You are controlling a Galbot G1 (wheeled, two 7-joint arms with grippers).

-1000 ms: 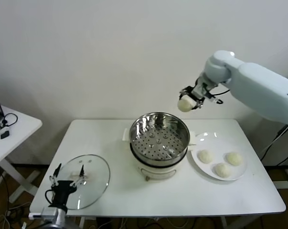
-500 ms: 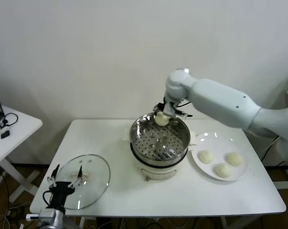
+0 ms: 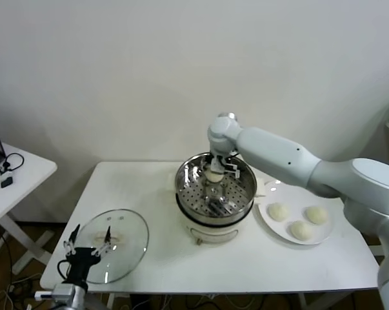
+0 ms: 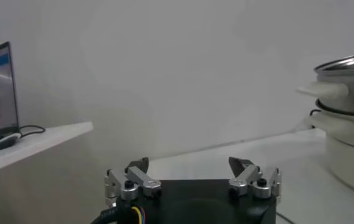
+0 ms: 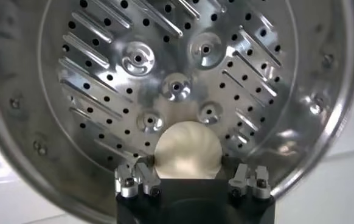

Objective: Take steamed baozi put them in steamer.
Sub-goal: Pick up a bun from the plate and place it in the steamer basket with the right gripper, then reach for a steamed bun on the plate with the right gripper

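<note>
My right gripper (image 3: 215, 172) is inside the far part of the steel steamer (image 3: 246, 191), shut on one cream-white baozi (image 3: 214, 174). In the right wrist view the baozi (image 5: 188, 150) sits between the fingers above the steamer's perforated floor (image 5: 137, 61). Three more baozi (image 3: 277, 211) (image 3: 316, 214) (image 3: 301, 229) lie on the white plate (image 3: 323, 236) to the right of the steamer. My left gripper (image 3: 86, 247) is open and empty at the table's front left, over the glass lid; it also shows in the left wrist view (image 4: 192, 171).
The round glass lid (image 3: 131, 236) lies flat on the white table (image 3: 246, 265) at the front left. The steamer stands on a cream cooker base (image 3: 213, 231). A second small table (image 3: 26, 174) with cables stands off to the left.
My right arm has swung left from above the plate side, carrying the baozi, and has gone down into the steamer. The left arm has stayed put.
</note>
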